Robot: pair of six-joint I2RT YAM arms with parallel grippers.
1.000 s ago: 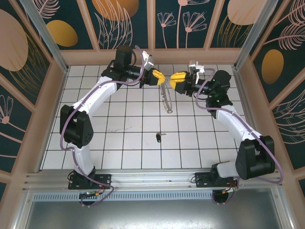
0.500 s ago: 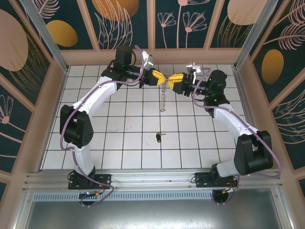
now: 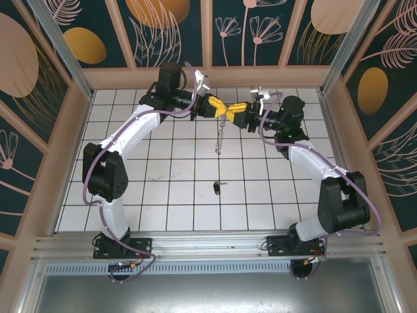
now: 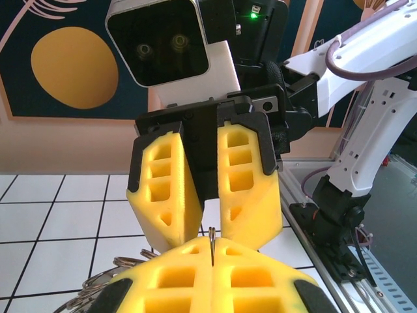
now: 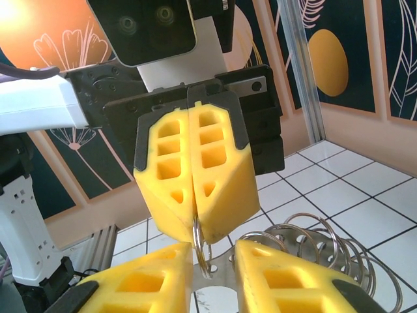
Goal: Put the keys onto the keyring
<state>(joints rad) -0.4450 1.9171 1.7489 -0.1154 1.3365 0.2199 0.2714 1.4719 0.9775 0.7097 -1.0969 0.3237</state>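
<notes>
My left gripper (image 3: 217, 104) pinches the keyring (image 3: 222, 130) above the far side of the table (image 3: 130, 195); my right gripper (image 3: 241, 109) has its jaws apart around the same ring. The key (image 3: 217, 188) lies on the table, well apart. If my right gripper closes off-centre, the thin ring may twist and slip.

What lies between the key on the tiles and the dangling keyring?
Nothing. The top external view shows bare white tiles from the key to the hanging lower end of the keyring.
</notes>
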